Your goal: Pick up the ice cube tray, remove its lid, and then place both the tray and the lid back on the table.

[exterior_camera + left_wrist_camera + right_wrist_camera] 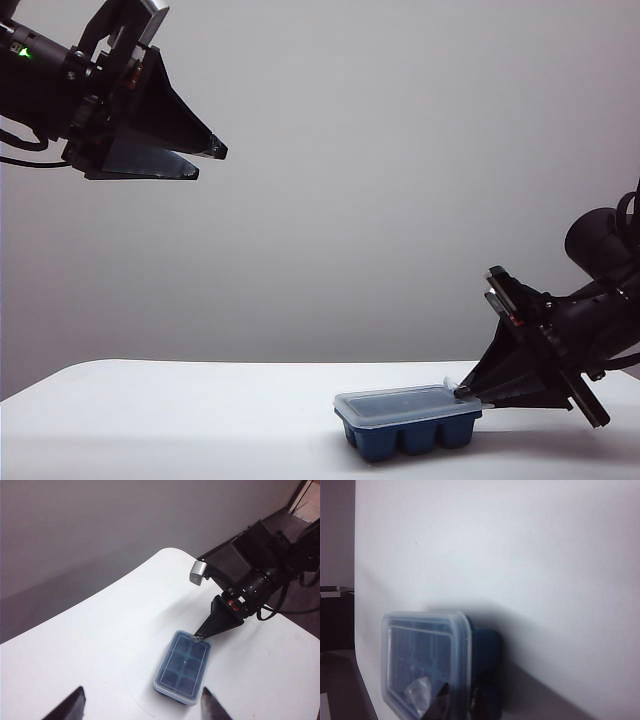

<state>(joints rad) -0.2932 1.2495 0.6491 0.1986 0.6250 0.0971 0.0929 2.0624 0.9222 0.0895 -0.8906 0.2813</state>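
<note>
The right gripper (470,393) sits low at the lower right of the exterior view, its dark fingers drawn together on the right-hand end of the lid (408,404), at the small tab. In the left wrist view the same gripper (200,636) meets the far short edge of the lid (183,663) with its tips together. The right wrist view shows a dark fingertip (440,705) lying over the lid (420,655) next to the clear tab, near the frame's bottom edge.

The lid is seated on the ice cube tray (410,432), which stands on the table (180,420) at the lower centre-right of the exterior view, its navy cube pockets showing beneath the frosted rim.

The left gripper (205,160) hangs high in the upper left of the exterior view, well apart from the tray, its fingers spread with nothing between them. Its two tips (75,705) frame the bottom edge of the left wrist view.
</note>
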